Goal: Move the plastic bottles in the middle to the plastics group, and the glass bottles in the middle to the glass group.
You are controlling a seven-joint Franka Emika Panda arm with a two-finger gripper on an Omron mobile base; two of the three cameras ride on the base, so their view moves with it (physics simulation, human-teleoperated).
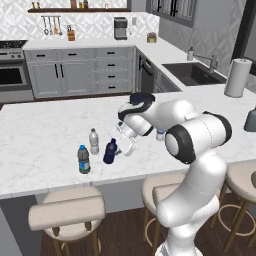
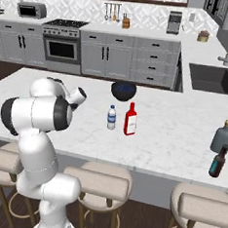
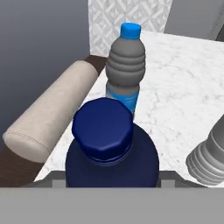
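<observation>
The white marble bench (image 1: 45, 145) carries everything. Low over its near left part, the tool (image 1: 120, 148) is clamped on a dark blue bottle (image 1: 110, 151), held tilted. Just left stand a blue-capped bottle (image 1: 83, 159) and, farther back, a clear white-capped bottle (image 1: 94, 141). Mid-bench, the small blue-banded water bottle (image 2: 111, 117) stands beside a red bottle (image 2: 130, 119).
</observation>
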